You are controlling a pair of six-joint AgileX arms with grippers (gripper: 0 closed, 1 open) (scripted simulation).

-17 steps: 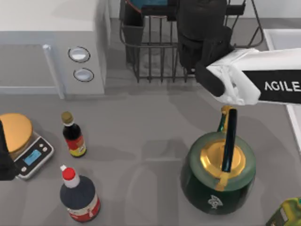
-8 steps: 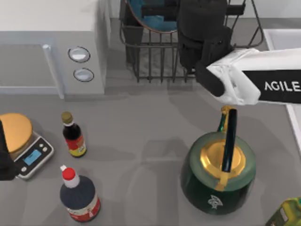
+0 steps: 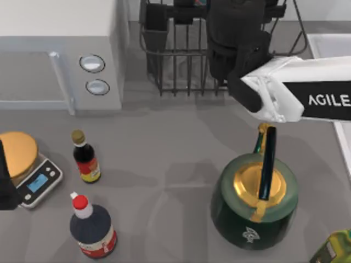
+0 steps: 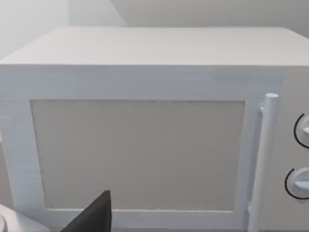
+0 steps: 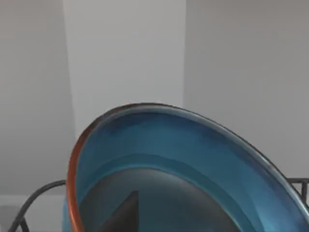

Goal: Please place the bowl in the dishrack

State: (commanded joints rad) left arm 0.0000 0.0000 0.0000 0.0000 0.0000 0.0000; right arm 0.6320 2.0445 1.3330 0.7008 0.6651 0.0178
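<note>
At the far edge of the table, my right arm [image 3: 285, 93] reached in from the right and hung its black wrist over the dishrack [image 3: 181, 60], so that from above the wrist covered the rack's right half. In the right wrist view the bowl [image 5: 193, 159], blue inside with a rust-coloured rim, stood close before the camera, tipped on edge, with a curve of the rack's wire [image 5: 34, 203] showing just beside it. A dark finger [image 5: 120, 217] of the right gripper lay against the bowl's inner face, so I judged the gripper was clamped on the rim, though I could not see the opposite finger. I took the task to be nearly done: the bowl was over or among the tines at the far side of the rack, and what remained was to settle it, let go and lift clear. Whether it already rested on the wires I could not tell. My left arm [image 3: 5, 181] sat parked at the near left beside the kitchen scale [image 3: 33, 178], its wrist camera facing the white microwave [image 4: 145, 145]; whether its fingers were apart or together I could not tell. The teapot [image 3: 255, 208] and two sauce bottles [image 3: 90, 224] stood well apart from the rack.
</note>
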